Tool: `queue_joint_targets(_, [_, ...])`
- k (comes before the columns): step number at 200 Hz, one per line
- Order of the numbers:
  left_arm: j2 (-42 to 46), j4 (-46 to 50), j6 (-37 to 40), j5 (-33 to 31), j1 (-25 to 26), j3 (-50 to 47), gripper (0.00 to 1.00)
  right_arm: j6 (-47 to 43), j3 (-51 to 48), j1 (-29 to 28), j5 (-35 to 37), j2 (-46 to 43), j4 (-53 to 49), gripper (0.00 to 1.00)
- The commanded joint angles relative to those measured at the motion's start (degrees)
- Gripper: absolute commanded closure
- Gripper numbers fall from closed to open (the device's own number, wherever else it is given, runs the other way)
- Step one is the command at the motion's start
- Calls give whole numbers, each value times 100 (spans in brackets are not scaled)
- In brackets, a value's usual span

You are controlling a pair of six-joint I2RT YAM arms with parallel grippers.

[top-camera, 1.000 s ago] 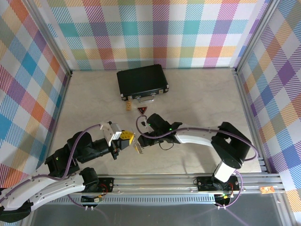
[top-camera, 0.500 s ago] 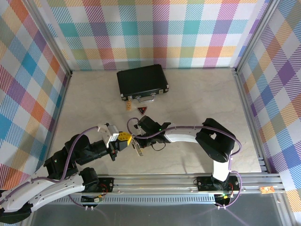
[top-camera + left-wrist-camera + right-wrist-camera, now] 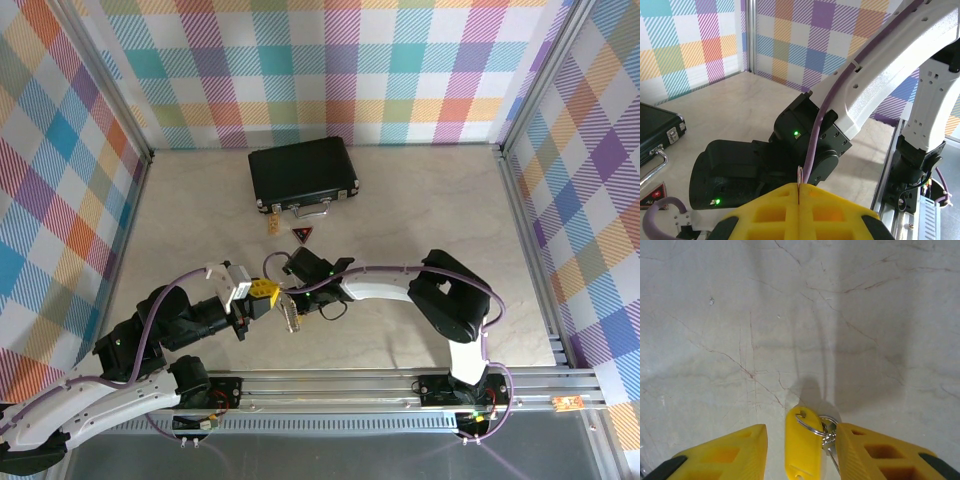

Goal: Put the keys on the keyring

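Note:
A small key with a yellow plastic head (image 3: 802,447) and a silver blade (image 3: 831,450) lies flat on the marble table, a small wire ring threaded through the head's hole. My right gripper (image 3: 801,432) hangs over it, open. Its right finger (image 3: 875,455) touches the blade, while a gap separates the left finger (image 3: 720,457) from the head. In the top view the key (image 3: 291,316) lies just below my right gripper (image 3: 293,299). My left gripper (image 3: 269,292) is shut on the keyring (image 3: 799,174), whose thin wire edge pokes out between the yellow pads (image 3: 835,210).
A black case (image 3: 303,171) with a silver handle stands at the back. In front of it lie a dark triangular tag (image 3: 302,234) and a small tan piece (image 3: 273,224). The right arm's wrist (image 3: 790,150) sits close in front of my left gripper. An aluminium rail (image 3: 400,385) runs along the near edge.
The right arm has swung left and its gripper now sits beside the left gripper, over the key. Its jaws have narrowed. The left gripper has shifted slightly and stayed shut.

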State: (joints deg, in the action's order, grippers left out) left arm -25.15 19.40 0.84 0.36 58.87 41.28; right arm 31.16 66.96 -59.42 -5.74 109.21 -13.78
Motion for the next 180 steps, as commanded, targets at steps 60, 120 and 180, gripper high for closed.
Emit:
queue_joint_targets(60, [108, -276, -23, -1, 45, -50, 100, -302, 327, -139, 381, 173, -585, 63])
queue_joint_targets(120, [114, -283, -28, 52, 44, -51, 100, -505, 265, -109, 93, 79, -332, 61])
queue_joint_targets(180, [145, -252, -32, 118, 46, -31, 100, -825, 107, 132, -427, 2, -80, 60])
